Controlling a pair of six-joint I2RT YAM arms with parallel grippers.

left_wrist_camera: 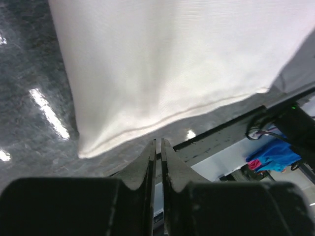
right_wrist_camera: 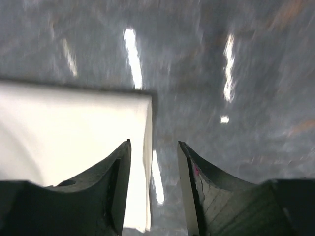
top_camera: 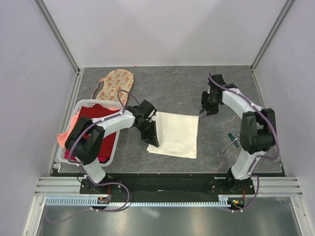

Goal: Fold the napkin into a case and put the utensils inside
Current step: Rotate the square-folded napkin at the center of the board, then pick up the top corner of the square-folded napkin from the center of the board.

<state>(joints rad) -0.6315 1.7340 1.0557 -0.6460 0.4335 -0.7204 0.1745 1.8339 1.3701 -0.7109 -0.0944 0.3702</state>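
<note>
I begin with the dark stone table (top_camera: pixel 197 88). At its left side stands a white basket (top_camera: pixel 83 104) with a red cloth (top_camera: pixel 98 118) inside, and behind it lies a peach floral cloth (top_camera: pixel 114 84).

The napkin (top_camera: pixel 176 135) lies flat in the middle of the table, between my two arms. It looks almost square, so I see no clear long axis, and I judge that the case is not yet formed.

The left gripper (top_camera: pixel 152 141) is low at the near-left corner of the napkin. In its wrist view the fingers are almost together, with only a thin slit and nothing between them. The hem of the cloth lies just ahead of the tips.

The right gripper (top_camera: pixel 205 110) hangs at the far-right corner. Its fingers are apart and hold nothing. In its wrist view the right edge of the napkin runs down between them, with the left finger over the cloth.

So each arm has one corner near, on opposite ends of a diagonal. For the next fold I think the left one must open first.

The utensils (top_camera: pixel 226 146) lie to the right of the napkin, apart from it and nearer to the right arm.
</note>
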